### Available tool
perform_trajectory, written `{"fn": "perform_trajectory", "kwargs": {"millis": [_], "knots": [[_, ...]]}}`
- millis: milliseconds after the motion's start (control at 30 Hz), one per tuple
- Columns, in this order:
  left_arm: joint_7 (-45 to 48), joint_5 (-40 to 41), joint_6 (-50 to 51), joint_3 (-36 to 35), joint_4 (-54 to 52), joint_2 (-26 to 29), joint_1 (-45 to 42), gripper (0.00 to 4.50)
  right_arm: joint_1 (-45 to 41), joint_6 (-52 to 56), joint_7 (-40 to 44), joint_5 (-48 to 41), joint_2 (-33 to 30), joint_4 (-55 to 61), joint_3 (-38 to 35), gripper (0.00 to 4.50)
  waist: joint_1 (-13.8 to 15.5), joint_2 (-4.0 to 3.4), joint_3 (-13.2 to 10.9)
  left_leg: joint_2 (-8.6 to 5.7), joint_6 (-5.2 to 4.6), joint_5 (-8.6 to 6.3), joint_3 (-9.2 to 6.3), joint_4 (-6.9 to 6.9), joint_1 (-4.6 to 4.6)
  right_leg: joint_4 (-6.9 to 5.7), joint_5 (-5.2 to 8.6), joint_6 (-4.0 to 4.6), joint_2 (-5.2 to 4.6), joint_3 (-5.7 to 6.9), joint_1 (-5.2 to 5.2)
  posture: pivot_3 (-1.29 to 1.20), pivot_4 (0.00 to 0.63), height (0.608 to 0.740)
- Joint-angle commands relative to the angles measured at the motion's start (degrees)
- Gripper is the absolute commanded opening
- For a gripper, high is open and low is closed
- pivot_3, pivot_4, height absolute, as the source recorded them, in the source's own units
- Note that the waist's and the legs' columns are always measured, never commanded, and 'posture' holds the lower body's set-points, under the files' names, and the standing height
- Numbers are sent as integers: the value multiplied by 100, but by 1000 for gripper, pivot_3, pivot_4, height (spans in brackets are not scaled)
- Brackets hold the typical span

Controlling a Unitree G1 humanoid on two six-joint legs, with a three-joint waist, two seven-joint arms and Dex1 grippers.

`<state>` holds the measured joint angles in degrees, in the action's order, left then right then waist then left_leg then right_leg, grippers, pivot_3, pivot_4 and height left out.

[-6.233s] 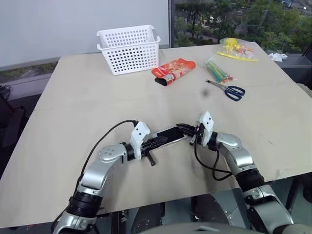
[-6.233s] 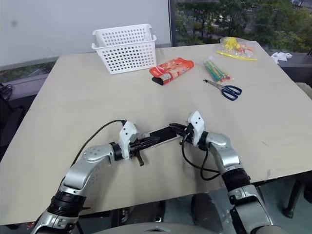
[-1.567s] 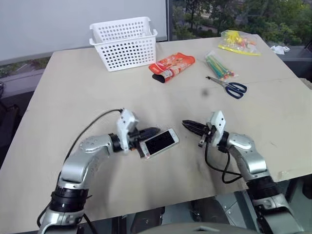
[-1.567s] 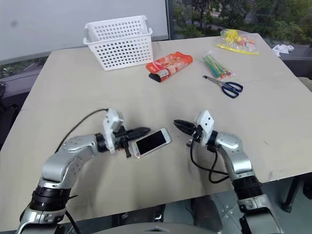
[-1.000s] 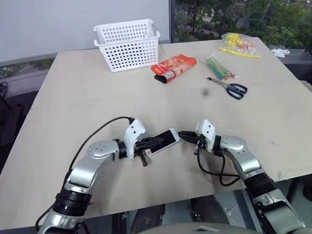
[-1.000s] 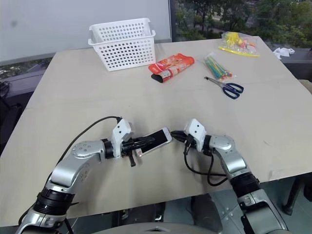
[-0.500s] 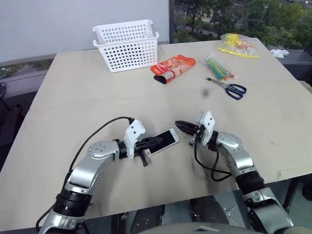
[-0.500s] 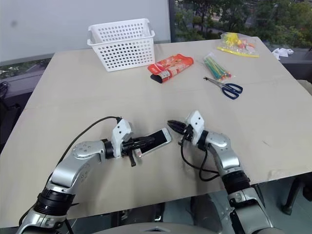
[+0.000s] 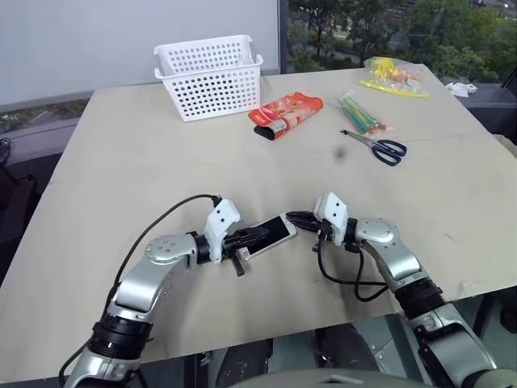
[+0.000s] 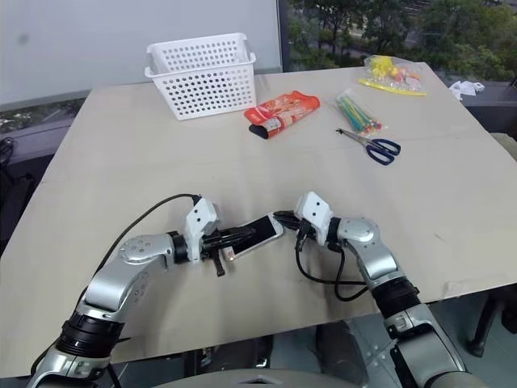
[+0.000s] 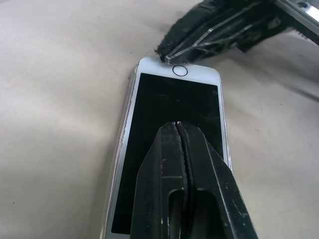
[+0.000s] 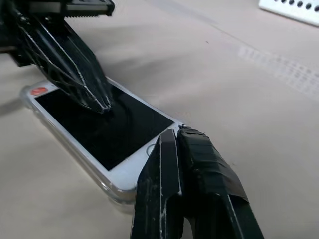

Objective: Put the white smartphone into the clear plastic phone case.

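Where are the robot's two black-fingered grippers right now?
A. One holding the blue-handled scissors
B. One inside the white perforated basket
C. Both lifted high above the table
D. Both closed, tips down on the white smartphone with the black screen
D: the left gripper rests closed on the black screen of the white smartphone, and the right gripper sits closed at its home-button end.

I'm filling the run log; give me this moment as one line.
white smartphone: in clear plastic phone case, on table | left gripper: shut, tips on screen | right gripper: shut, tips at home-button end
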<state>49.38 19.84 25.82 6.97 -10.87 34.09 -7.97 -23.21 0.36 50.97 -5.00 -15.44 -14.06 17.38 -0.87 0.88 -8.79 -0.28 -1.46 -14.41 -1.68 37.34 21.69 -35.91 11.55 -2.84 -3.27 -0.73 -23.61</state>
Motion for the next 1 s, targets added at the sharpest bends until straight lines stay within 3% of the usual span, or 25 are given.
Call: {"fn": "perform_trajectory", "kwargs": {"millis": [33, 633, 900, 1000], "knots": [[-52, -177, 166, 164, 162, 25, 174, 0, 250, 467, 324, 318, -231, -87, 465, 58, 0, -2, 21, 0, 0, 0, 0, 0, 0, 0, 0, 0, 0, 0, 0, 0, 150, 740], [-79, -197, 133, 171, 199, 3, 204, 0, 104, -97, 538, 1383, -299, -531, 1404, 58, -70, -22, 131, 35, 0, -1, 15, -13, -22, 1, 14, -16, 34, -9, 5, 0, 150, 740], [-96, -223, 127, 151, 222, -30, 217, 0, -226, -696, 508, 2109, -365, -1098, 1776, 58, -156, -9, 140, 46, 1, -3, 20, -73, -144, 3, 36, 17, 41, -15, 82, 0, 150, 740], [-101, -206, 108, 86, 195, -17, 257, 0, -159, -729, 372, 1597, -146, -899, 1303, 58, -156, -8, 141, 47, 2, -3, 21, -95, -177, 3, 46, 32, 40, -16, 104, 0, 150, 740]]}}
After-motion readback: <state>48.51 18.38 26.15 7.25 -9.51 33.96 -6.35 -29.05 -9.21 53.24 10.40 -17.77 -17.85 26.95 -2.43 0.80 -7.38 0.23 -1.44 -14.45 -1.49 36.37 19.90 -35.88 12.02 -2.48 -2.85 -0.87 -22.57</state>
